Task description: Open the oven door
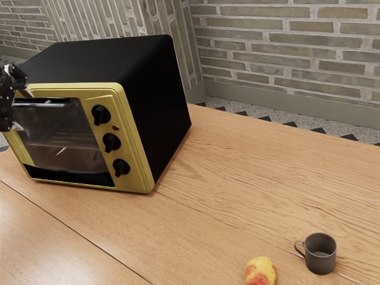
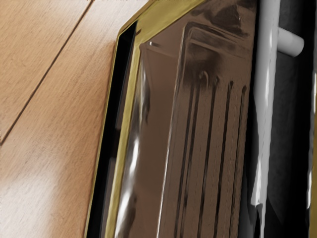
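Note:
At the exterior view's left edge my gripper is open, one fingertip higher than the handle bar and the other lower, in front of the oven. The handle runs along the top of the glass door, which looks closed in its yellow frame. Whether a finger touches the bar, I cannot tell. From the hand, the wrist view has the pale handle bar with its round mount, beside the door's glass and the rack lines behind it.
Three black knobs are on the oven's front panel beside the door. A grey metal mug and a yellow-red fruit rest on the wooden table, well apart from the oven. A brick wall stands behind.

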`<state>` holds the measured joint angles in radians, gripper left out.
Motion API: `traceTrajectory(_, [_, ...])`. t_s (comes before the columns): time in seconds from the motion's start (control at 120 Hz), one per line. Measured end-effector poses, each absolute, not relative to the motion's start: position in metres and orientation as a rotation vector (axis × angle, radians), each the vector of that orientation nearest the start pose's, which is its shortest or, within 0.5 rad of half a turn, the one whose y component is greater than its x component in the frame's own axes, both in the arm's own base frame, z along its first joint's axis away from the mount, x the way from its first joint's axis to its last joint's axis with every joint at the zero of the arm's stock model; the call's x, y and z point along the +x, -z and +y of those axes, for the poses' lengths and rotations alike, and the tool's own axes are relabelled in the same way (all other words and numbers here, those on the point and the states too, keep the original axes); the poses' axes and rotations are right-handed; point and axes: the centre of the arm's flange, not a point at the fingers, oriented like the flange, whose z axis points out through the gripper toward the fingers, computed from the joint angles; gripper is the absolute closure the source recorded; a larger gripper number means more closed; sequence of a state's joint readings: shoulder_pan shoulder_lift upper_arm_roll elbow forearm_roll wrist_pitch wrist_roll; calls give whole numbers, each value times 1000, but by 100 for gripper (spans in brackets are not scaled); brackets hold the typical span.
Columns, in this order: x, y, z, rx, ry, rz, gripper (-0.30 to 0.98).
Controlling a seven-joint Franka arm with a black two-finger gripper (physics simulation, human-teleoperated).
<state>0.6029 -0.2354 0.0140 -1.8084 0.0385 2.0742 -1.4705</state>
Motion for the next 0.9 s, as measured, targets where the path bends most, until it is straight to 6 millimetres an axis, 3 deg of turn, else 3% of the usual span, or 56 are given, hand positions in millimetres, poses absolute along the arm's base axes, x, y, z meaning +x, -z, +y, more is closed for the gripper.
traceTrajectory(0.283, [433,-674,308,1496,-680,2478,0])
traceTrajectory(0.5, [430,-652,309,1500,-637,2491,0])
traceTrajectory(0.733, [377,-630,292,1468,-632,2519,0])
traceTrajectory(0.9, [318,-604,283,1404,-641,2575,0])
